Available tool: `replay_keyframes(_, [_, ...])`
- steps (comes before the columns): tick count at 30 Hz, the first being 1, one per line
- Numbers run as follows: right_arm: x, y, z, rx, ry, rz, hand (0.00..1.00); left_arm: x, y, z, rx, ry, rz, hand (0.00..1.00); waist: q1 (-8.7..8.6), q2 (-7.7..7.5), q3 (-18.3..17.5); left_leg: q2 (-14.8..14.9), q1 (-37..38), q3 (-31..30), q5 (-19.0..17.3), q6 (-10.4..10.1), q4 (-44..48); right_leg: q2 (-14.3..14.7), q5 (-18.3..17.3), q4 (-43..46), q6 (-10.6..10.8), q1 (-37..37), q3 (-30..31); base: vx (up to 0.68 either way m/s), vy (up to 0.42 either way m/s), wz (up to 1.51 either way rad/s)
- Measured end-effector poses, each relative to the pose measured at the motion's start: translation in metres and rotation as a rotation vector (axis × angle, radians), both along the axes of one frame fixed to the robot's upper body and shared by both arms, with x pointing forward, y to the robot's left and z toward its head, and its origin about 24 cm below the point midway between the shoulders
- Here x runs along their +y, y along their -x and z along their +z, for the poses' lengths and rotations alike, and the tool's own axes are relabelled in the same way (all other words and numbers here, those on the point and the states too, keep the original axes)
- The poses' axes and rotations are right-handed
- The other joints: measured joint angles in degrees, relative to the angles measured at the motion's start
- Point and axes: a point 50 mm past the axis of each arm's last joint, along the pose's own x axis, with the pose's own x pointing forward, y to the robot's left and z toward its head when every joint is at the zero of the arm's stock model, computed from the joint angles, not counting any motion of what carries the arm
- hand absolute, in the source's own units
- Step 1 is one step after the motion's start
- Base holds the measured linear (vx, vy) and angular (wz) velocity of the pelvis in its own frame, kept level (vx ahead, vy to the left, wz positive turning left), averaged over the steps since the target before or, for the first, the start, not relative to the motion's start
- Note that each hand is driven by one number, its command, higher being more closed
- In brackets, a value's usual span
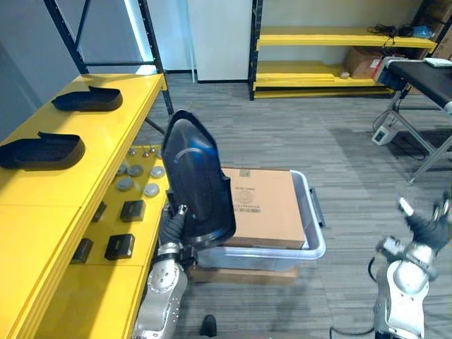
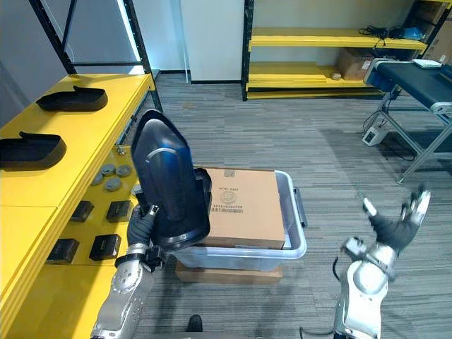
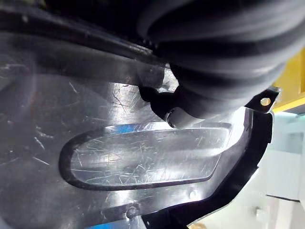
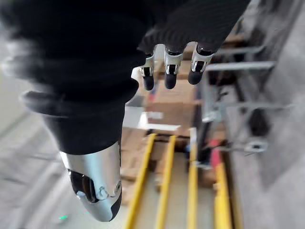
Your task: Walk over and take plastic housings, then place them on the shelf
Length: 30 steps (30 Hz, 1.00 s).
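Note:
My left hand (image 1: 174,227) is shut on the lower edge of a glossy black plastic housing (image 1: 197,182), holding it upright beside the yellow shelf (image 1: 106,134). The left wrist view shows the housing's scratched inner face (image 3: 143,157) right against the hand. Two more black housings lie on the shelf top, one at the far end (image 1: 88,100) and one nearer (image 1: 42,150). My right hand (image 1: 427,227) hangs open at the lower right, away from everything, its straight fingers (image 4: 167,71) holding nothing.
A clear plastic bin (image 1: 318,227) carrying a cardboard box (image 1: 265,205) stands on another cardboard box just right of the held housing. Small black blocks (image 1: 120,246) and grey discs (image 1: 134,176) lie on the shelf's lower level. A yellow rack (image 1: 339,37) and a conveyor table (image 1: 424,74) stand farther off.

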Motion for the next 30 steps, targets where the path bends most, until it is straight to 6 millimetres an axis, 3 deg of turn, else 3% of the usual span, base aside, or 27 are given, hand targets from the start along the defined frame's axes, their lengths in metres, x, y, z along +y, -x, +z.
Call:
replay_keyframes(2, [0.007,0.015,-0.022,0.058,-0.095,-0.019,0.00,0.000,0.004,-0.001,0.003,0.007,0.007,1.00,0.20,0.08,0.0,0.1,0.0,0.1,0.0,0.0,0.0,0.0,0.0,0.1,0.0,0.0,0.0,0.00,0.000,0.00])
replay_keyframes(4, [0.023,0.037,-0.056,0.154,-0.252,-0.033,0.00,0.000,0.010,-0.003,0.017,0.027,0.022,1.00,0.35,0.06,0.0,0.2,0.2,0.5,-0.1,0.1,0.0,0.0,0.0,0.1,0.0,0.5,-0.4,0.00,0.000,0.06])
replay_keyframes(7, [0.047,0.056,-0.086,0.273,-0.388,-0.023,0.00,0.002,0.017,-0.008,0.037,0.042,0.039,1.00,0.60,0.26,0.3,0.2,0.7,0.2,-0.9,0.0,0.0,-0.1,-0.3,0.4,0.2,1.3,-1.3,-0.01,-0.004,0.09])
replay_keyframes(11, [0.079,0.063,-0.106,0.390,-0.500,0.097,0.00,0.002,0.021,-0.004,0.017,0.072,0.057,1.00,1.48,0.22,2.3,-0.1,-1.4,-1.0,-1.0,0.1,0.9,-0.7,-2.7,4.5,0.3,0.7,-5.0,-0.06,-0.013,0.47])
replay_keyframes(14, [0.090,0.056,-0.110,0.416,-0.513,0.169,0.00,0.000,0.019,0.013,-0.066,0.089,0.068,1.00,2.53,1.02,4.2,-1.6,-9.4,-5.8,-2.1,0.4,7.6,-1.4,-5.7,9.7,-0.3,-1.5,-14.0,-0.08,-0.036,1.47])
replay_keyframes(15, [0.092,0.054,-0.110,0.419,-0.514,0.175,0.00,0.000,0.018,0.015,-0.080,0.090,0.067,1.00,2.69,0.85,4.6,-1.7,-10.1,-5.3,-3.9,1.6,8.3,-1.9,-5.8,9.8,-0.5,-1.2,-16.7,-0.06,-0.005,1.96])
replay_keyframes(16, [0.095,0.052,-0.112,0.428,-0.521,0.186,0.00,-0.001,0.014,0.019,-0.100,0.087,0.062,1.00,3.36,-0.82,5.7,-1.6,-12.7,-0.5,-6.3,4.7,13.1,-4.3,-6.1,9.8,-0.9,-0.9,-20.9,0.00,0.013,1.91])
replay_keyframes(18, [0.089,0.049,-0.111,0.431,-0.500,0.184,0.00,-0.002,0.013,0.021,-0.118,0.099,0.077,1.00,3.88,-0.15,6.0,1.4,-14.9,11.5,-9.1,8.6,22.4,-5.7,-7.1,11.4,-0.4,0.6,-26.9,0.05,0.009,1.87])
replay_keyframes(19, [0.087,0.047,-0.110,0.436,-0.482,0.201,0.00,-0.002,0.012,0.021,-0.123,0.098,0.080,1.00,3.52,0.83,6.1,3.1,-13.8,17.8,-11.4,8.6,22.7,-6.2,-8.2,13.4,0.4,2.4,-31.0,0.07,0.022,1.53])
replay_keyframes(21, [0.087,0.044,-0.110,0.444,-0.470,0.224,0.00,-0.004,0.012,0.022,-0.132,0.103,0.076,1.00,3.60,-0.18,6.6,4.1,-11.1,26.4,-13.0,9.8,21.9,-8.8,-8.5,14.6,0.7,4.7,-34.9,0.14,0.050,1.56])
replay_keyframes(22, [0.087,0.042,-0.111,0.450,-0.472,0.229,0.00,-0.005,0.011,0.024,-0.144,0.104,0.072,1.00,3.51,0.50,6.2,4.2,-10.1,29.4,-13.6,8.7,21.9,-9.6,-8.7,14.1,0.9,6.0,-36.7,0.18,0.060,1.34])
replay_keyframes(26, [0.091,0.023,-0.113,0.454,-0.489,0.271,0.00,-0.006,0.012,0.016,-0.124,0.106,0.066,1.00,3.80,0.04,6.1,-0.3,-10.2,27.8,-14.2,8.4,20.8,-10.9,-9.2,10.5,1.9,8.3,-37.7,0.12,0.141,0.63])
replay_keyframes(28, [0.096,0.019,-0.114,0.470,-0.487,0.300,0.00,-0.006,0.012,0.009,-0.090,0.099,0.054,1.00,3.74,-0.32,6.2,-1.4,-10.1,27.7,-16.9,8.8,23.2,-13.1,-9.0,13.1,1.6,8.7,-37.5,0.12,0.135,0.05])
replay_keyframes(30, [0.095,0.023,-0.116,0.490,-0.492,0.298,0.00,-0.009,0.012,0.006,-0.076,0.100,0.040,1.00,3.22,-0.18,6.1,-2.3,-9.1,26.6,-18.4,9.4,23.9,-16.0,-8.1,22.4,-4.1,6.0,-33.5,0.13,0.126,0.26])
